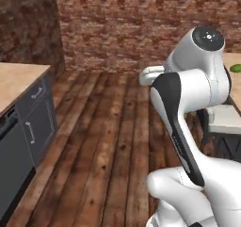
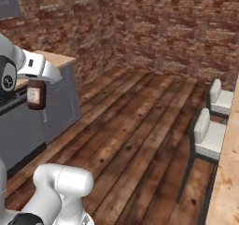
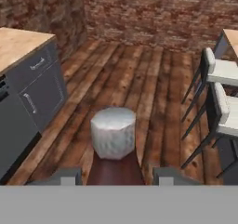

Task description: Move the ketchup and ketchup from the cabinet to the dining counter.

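A dark red-brown ketchup (image 2: 36, 94) bottle with a pale label hangs upright under my white hand at the left, well above the wooden floor. My gripper (image 2: 36, 82) is shut on its upper part. Seen from the hand, the ketchup (image 3: 114, 168) rises between my two dark fingertips (image 3: 65, 175), topped by its pale grey faceted cap (image 3: 113, 131), and my gripper (image 3: 116, 176) grips it from both sides. The dining counter (image 2: 227, 182) runs along the right edge, with its beige top (image 1: 234, 87) also behind my arm. A grey piece of the cabinet (image 2: 7, 0) shows at the top left corner.
A like-topped lower counter (image 3: 18, 42) with grey drawers (image 1: 37, 117) and a dark appliance front (image 1: 12, 160) stands on the left. Two pale stools (image 2: 207, 133) (image 2: 219, 98) sit at the island. Something green (image 1: 235, 68) lies on its top. Open wooden floor (image 2: 135, 126) lies between.
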Controlling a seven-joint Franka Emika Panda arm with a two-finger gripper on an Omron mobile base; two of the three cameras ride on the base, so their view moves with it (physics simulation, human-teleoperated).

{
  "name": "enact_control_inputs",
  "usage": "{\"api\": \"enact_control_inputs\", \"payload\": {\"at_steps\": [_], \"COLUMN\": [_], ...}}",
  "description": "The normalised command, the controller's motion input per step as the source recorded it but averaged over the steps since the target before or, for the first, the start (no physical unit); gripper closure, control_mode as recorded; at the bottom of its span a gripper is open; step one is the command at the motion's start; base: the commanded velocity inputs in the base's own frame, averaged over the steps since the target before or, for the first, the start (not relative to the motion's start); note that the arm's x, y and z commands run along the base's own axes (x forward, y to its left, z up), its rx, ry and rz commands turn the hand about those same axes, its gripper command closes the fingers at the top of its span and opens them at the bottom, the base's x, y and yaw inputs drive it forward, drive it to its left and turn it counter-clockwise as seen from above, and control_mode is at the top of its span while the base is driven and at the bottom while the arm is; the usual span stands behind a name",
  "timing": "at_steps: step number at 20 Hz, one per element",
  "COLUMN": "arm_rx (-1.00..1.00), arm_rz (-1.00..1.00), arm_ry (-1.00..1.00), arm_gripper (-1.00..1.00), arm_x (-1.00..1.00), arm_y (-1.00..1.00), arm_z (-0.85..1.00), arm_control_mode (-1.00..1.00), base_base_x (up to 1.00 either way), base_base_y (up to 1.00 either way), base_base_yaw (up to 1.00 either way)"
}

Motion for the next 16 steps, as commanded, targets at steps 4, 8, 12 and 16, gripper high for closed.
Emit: {"api": "enact_control_inputs", "payload": {"at_steps": [4,8,12,16], "arm_rx": [0.0,0.0,0.0,0.0], "arm_rz": [0.0,0.0,0.0,0.0], "arm_ry": [0.0,0.0,0.0,0.0], "arm_gripper": [1.0,1.0,1.0,1.0], "arm_x": [0.0,0.0,0.0,0.0], "arm_y": [0.0,0.0,0.0,0.0], "arm_z": [0.0,0.0,0.0,0.0], "arm_control_mode": [1.0,1.0,1.0,1.0], "base_base_x": [0.0,0.0,0.0,0.0], "base_base_y": [-0.23,-0.17,-0.16,-0.03], "base_base_yaw": [-0.78,-0.71,-0.69,-0.57]}}
